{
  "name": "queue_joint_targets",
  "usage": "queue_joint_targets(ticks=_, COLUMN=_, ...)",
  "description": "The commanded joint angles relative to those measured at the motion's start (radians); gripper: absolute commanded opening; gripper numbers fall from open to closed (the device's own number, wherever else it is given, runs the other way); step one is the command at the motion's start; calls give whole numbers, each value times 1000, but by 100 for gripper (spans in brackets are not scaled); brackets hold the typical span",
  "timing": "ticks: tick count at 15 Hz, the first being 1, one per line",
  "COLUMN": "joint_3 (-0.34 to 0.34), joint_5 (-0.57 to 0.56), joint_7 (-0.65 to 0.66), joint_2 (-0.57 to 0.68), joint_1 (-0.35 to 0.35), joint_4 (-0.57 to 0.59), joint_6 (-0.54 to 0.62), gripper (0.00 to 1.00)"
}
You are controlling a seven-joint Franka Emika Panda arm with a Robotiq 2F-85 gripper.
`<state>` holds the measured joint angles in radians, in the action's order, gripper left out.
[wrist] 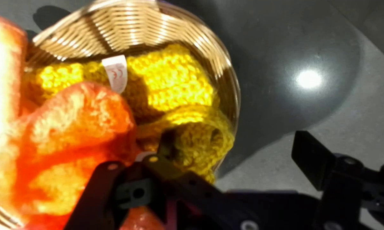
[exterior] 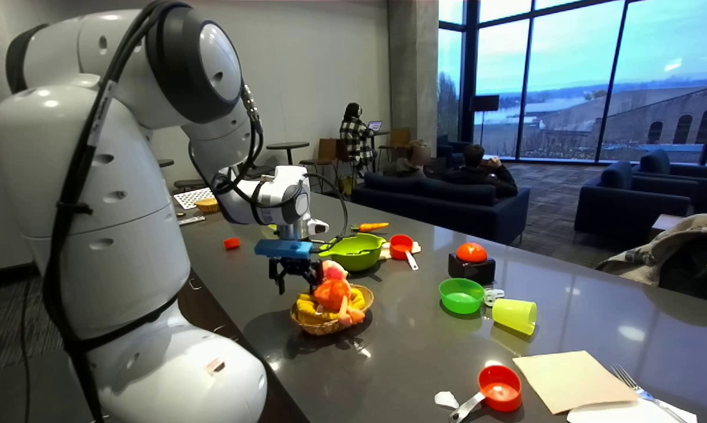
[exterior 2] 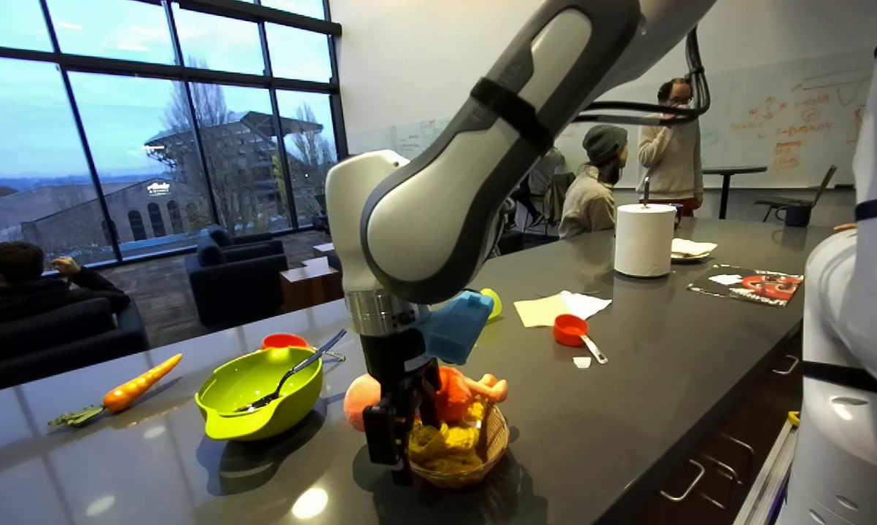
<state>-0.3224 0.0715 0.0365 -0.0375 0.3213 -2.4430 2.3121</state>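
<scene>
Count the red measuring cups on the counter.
2. One red cup sits beside the large green bowl; another red cup sits near the square paper. More could be hidden behind the robot arm.

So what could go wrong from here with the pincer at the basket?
The open pincer straddles the rim of the basket, one finger inside and one outside, so closing might squeeze the rim along with the yellow knitted piece. The orange plush toy, beside the inner finger, hangs partly over the rim, so a lift could knock it out.
</scene>
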Motion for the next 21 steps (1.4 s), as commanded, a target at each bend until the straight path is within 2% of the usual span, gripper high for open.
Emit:
queue_joint_targets(ticks=1, joint_3=0, joint_5=-27, joint_7=10, joint_2=-7, joint_1=0, joint_4=8, joint_6=-30, gripper=65)
queue_joint_targets(ticks=5, joint_3=0, joint_5=-25, joint_7=15, joint_2=-19, joint_1=-1, joint_4=-2, joint_6=-13, gripper=31)
queue_joint_targets(ticks=9, joint_3=1, joint_5=-29, joint_7=15, joint_2=-26, joint_1=-2, joint_4=0, joint_6=-6, gripper=2)
queue_joint_targets(ticks=10, joint_3=2, joint_5=-25, joint_7=12, joint_2=-29, joint_1=-1, joint_4=2, joint_6=-3, gripper=0)
queue_joint_targets(ticks=14, joint_3=4, joint_5=-3, joint_7=1, joint_2=-39, joint_1=-1, joint_4=13, joint_6=-6, gripper=2)
queue_joint_targets(ticks=21, joint_3=17, joint_5=87, joint_7=8, joint_2=-115, joint_1=-5, joint_4=-1, joint_6=71, gripper=2)
